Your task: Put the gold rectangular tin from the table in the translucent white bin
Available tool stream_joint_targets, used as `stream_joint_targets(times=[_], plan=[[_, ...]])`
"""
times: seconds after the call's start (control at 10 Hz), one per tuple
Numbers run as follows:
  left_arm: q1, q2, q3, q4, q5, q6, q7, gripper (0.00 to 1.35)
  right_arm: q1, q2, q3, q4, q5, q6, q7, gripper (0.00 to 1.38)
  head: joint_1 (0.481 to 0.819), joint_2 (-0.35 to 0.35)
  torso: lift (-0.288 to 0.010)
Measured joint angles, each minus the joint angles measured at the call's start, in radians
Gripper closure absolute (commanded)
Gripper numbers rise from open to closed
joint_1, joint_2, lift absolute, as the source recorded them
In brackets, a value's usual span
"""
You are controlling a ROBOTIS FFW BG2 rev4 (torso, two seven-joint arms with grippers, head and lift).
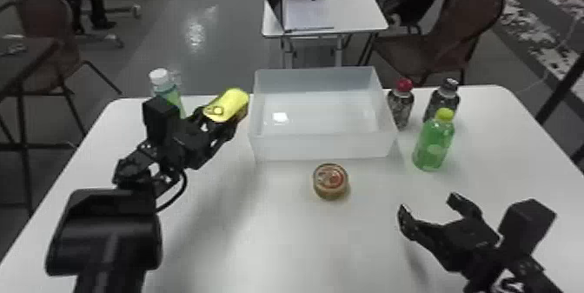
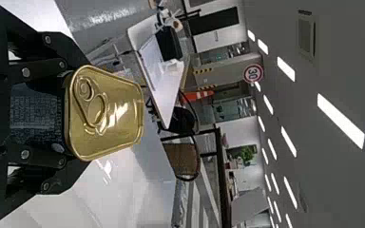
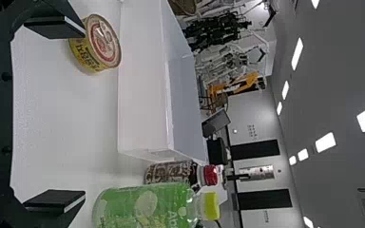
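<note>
Gold tin [image 2: 123, 104], side densely printed, clenched in left jaws; right jaws apart.

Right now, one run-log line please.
left gripper: holding gold rectangular tin beside translucent white bin | right gripper: open, empty | bin: empty

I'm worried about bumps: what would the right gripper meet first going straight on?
Likely the near wall of the translucent white bin, toward its right end: the right gripper points between the round gold can and the green plastic bottle. Gripper height is unclear, so it might clear the rim.
</note>
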Motion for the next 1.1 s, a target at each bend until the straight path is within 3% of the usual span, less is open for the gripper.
stream_joint_targets(times=[0.1, 0.3, 0.4, 0.8, 1.1], plan=[[-0.045, 0.013, -0.038, 0.025, 0.012, 0.017, 0.007, 0.82, -0.013, -0.003, 0.01, 0.008, 0.0, 0.002, 0.0, 0.1, 0.695, 0.036, -0.127], [-0.111, -0.022, -0.04, 0.111, 0.024, -0.007, 0.044, 0.82, -0.034, -0.006, 0.027, 0.023, 0.0, 0.002, 0.0, 0.1, 0.695, 0.027, -0.127], [-0.135, -0.027, -0.026, 0.164, 0.025, -0.027, 0.073, 0.82, -0.038, -0.006, 0.03, 0.027, 0.001, 0.002, 0.0, 0.1, 0.695, 0.033, -0.127], [-0.23, -0.029, -0.082, 0.371, 0.028, -0.07, 0.195, 0.82, -0.042, -0.006, 0.031, 0.036, 0.001, 0.002, 0.0, 0.1, 0.695, 0.028, -0.127], [-0.266, -0.029, -0.155, 0.439, 0.059, -0.069, 0.245, 0.82, -0.046, -0.006, 0.031, 0.042, 0.0, 0.002, 0.0, 0.1, 0.695, -0.003, -0.127]])
